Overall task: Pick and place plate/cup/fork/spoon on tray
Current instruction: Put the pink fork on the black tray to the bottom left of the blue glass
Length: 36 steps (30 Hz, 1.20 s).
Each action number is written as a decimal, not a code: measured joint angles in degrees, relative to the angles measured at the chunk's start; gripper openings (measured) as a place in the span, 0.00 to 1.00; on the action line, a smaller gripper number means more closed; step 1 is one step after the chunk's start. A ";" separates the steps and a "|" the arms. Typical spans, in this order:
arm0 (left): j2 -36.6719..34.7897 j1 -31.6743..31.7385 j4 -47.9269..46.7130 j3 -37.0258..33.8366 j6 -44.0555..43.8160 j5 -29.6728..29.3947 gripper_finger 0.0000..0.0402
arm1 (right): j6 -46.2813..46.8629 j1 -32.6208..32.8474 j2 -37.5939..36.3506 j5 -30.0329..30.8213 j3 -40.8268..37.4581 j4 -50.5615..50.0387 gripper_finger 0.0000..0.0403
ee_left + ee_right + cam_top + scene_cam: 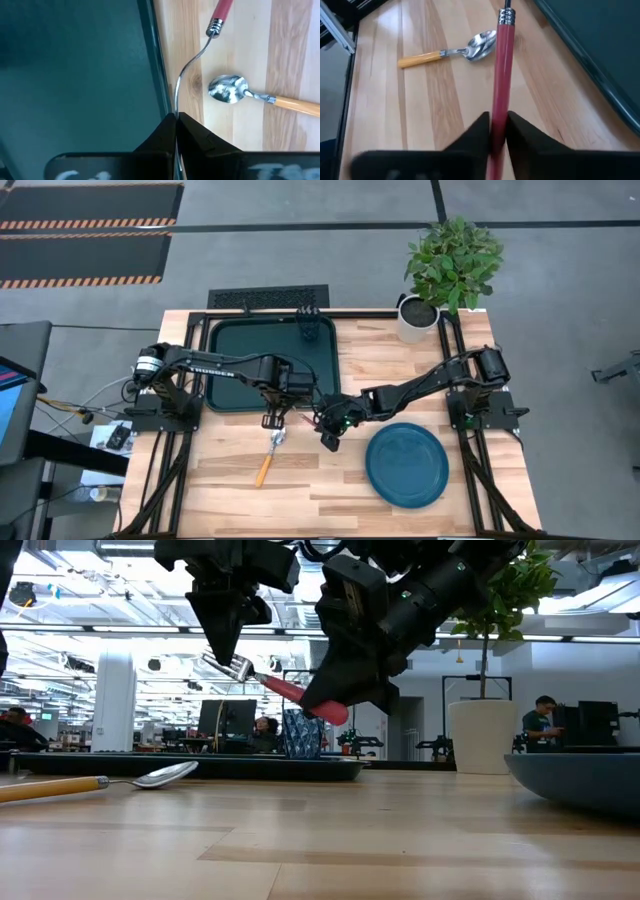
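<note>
Fork [290, 690]: held above the counter [330, 480], beside the tray [225, 350].
Left gripper [176, 131]: fingers pinching metal end.
Right gripper [497, 131]: fingers pinching red handle.
Spoon [268, 455]: on counter.

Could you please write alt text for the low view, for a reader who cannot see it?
Two dark claws hold a slim red-handled metal fork in the air between them, the left claw on its tines and the right claw on its handle. An orange-handled metal spoon lies on the wooden table.
</note>
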 joint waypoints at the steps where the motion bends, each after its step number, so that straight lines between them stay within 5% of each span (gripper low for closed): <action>1: 0.00 0.00 0.27 0.00 -0.05 0.17 0.00 | -0.02 0.00 0.00 0.02 0.00 -0.21 0.11; 9: -0.01 0.00 2.86 -0.02 -1.24 -2.48 0.07 | 1.38 0.09 -0.05 0.18 -0.02 0.67 0.06; 16: -4.28 -0.02 6.14 -0.02 -5.56 -4.76 0.35 | 1.45 -0.50 -0.24 -1.29 -0.22 5.29 0.04; 21: -13.10 0.02 9.94 -1.35 -11.72 -16.44 0.53 | 4.73 -0.90 -0.20 -1.64 -5.26 14.32 0.04; 27: -28.12 -0.28 27.49 -10.95 -17.44 -19.14 0.63 | 10.18 -0.83 -0.20 -1.70 -14.03 33.87 0.04; 36: -42.49 0.05 56.06 -35.29 -23.75 -18.88 0.63 | 9.16 -0.28 -0.22 -1.62 -15.04 44.70 0.04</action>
